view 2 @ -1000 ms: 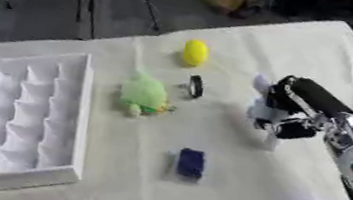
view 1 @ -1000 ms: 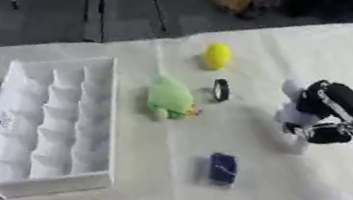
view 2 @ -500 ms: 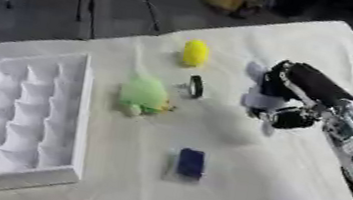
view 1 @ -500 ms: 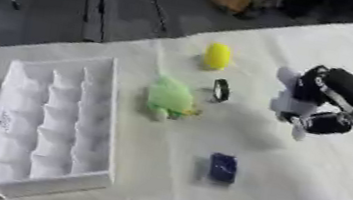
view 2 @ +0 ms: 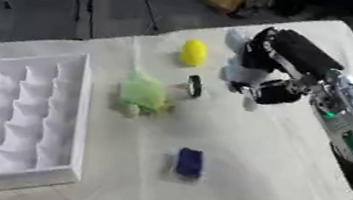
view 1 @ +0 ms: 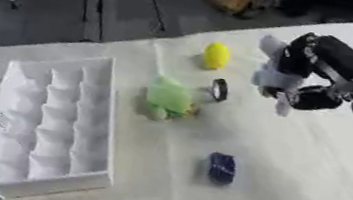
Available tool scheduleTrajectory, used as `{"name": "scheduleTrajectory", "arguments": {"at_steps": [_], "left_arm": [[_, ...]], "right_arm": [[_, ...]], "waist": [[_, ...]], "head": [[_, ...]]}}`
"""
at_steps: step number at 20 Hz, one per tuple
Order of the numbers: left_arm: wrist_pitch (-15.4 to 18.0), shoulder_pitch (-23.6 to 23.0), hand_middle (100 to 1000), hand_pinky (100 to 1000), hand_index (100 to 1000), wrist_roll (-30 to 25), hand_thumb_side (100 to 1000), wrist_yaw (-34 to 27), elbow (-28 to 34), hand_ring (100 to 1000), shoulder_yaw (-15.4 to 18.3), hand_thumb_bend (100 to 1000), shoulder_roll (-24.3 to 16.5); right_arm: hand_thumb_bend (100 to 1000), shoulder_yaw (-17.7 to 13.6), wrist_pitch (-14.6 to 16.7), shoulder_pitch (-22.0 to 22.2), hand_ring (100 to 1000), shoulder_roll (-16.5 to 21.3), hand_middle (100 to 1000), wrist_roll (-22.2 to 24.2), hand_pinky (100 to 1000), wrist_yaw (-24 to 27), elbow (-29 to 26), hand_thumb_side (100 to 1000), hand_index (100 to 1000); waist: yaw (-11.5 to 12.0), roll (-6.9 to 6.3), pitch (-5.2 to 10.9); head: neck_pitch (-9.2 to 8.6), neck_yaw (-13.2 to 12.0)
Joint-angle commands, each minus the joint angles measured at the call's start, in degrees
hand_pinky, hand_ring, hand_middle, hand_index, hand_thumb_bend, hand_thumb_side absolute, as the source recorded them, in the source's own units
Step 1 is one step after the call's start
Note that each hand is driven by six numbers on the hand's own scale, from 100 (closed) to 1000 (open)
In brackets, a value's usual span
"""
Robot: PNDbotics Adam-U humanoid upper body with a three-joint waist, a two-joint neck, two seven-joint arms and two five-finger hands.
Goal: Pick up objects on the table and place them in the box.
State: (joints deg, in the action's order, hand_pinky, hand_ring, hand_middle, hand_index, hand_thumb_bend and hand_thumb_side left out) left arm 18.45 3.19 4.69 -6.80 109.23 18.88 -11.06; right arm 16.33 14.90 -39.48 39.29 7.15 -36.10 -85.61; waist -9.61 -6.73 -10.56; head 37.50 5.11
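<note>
White-clothed table, dark floor behind | white box at 9 o'clock, compartments bare, nothing placed yet | yellow ball, black ring, green toy, blue block loose mid-table | right hand from 2 o'clock, poised beside ring and ball, fingers pointing left, closed around a whitish object | left hand unseen

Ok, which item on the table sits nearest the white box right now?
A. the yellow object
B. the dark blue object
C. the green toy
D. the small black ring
C: the green toy lies just beside the white box's right wall, while the yellow object, the small black ring and the dark blue object all sit farther off.
</note>
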Motion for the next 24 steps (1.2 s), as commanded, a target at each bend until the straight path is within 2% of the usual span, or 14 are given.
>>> {"name": "scheduleTrajectory", "arguments": {"at_steps": [1, 12, 15, 24], "left_arm": [[-0.01, 0.8, 765, 1000, 735, -0.4, 1000, -0.41, 1.2, 767, -0.25, 396, -1.78], [-0.25, 5.51, 772, 996, 746, -0.96, 975, -0.68, 3.61, 769, -2.42, 416, -1.63], [-0.04, 6.25, 773, 987, 750, 0.26, 960, 0.09, 5.07, 766, -2.37, 424, -1.41], [2.18, 9.45, 777, 963, 760, 0.95, 929, 0.12, 5.36, 767, -4.68, 447, 0.65]], "right_arm": [[248, -0.02, -0.55, -2.16, 323, 1.89, 336, 0.14, 307, 1.41, -2.28, 100, 425], [233, 0.54, -2.16, -5.87, 326, 1.14, 340, -0.52, 311, 4.53, -1.22, 100, 432], [230, 0.53, -2.45, -6.32, 327, 0.92, 343, -0.67, 314, 5.48, -0.95, 100, 435], [223, 1.57, -2.03, -7.29, 327, -1.57, 346, 0.64, 319, 7.26, 1.97, 100, 442]], "waist": [[0.68, 1.69, 1.68], [6.53, 3.04, 1.81], [9.44, 3.76, 2.28], [17.4, 4.52, 3.95]], "head": [[-0.82, 1.02], [-1.96, 3.57], [-2.07, 4.34], [-2.48, 7.75]]}}
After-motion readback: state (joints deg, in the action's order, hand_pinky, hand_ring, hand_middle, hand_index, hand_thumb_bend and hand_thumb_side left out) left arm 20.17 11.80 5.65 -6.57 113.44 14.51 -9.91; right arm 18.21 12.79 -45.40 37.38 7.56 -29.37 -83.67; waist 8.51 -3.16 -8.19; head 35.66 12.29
